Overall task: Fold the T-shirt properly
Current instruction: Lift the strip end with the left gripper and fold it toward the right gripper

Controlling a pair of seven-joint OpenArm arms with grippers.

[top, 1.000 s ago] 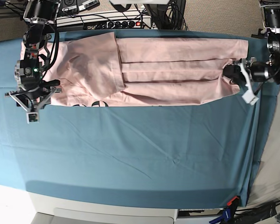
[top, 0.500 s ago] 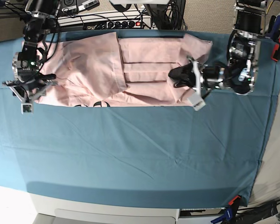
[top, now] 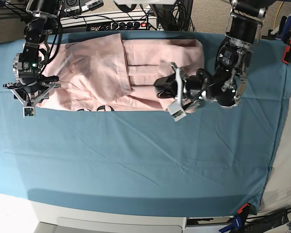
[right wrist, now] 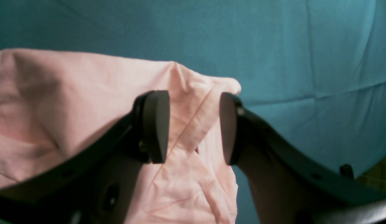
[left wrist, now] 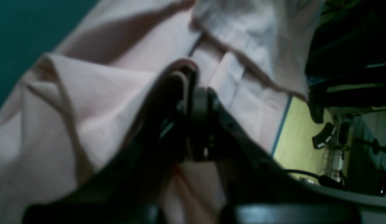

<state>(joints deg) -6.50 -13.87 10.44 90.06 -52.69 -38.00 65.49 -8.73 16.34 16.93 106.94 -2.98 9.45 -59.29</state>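
The pale pink T-shirt [top: 97, 68] lies along the far side of the table, with black lettering peeking out at its near edge. My left gripper [top: 161, 82] is over the middle of the shirt. It is shut on the shirt's right end, which is doubled back over the body. In the left wrist view the gripper [left wrist: 186, 77] pinches pink fabric [left wrist: 87, 109]. My right gripper [top: 39, 88] stands open at the shirt's left edge. In the right wrist view its pads [right wrist: 155, 124] straddle a corner of the T-shirt [right wrist: 71, 93] without closing on it.
A teal table cloth [top: 136, 160] covers the whole table, with wide bare cloth in front of the shirt. A power strip and cables [top: 111, 22] run behind the far edge. Hand tools [top: 288, 48] hang off the right side.
My left gripper has travelled leftward from the table's right end to the middle, dragging the shirt's right end over its body. The right gripper has stayed nearly still and open.
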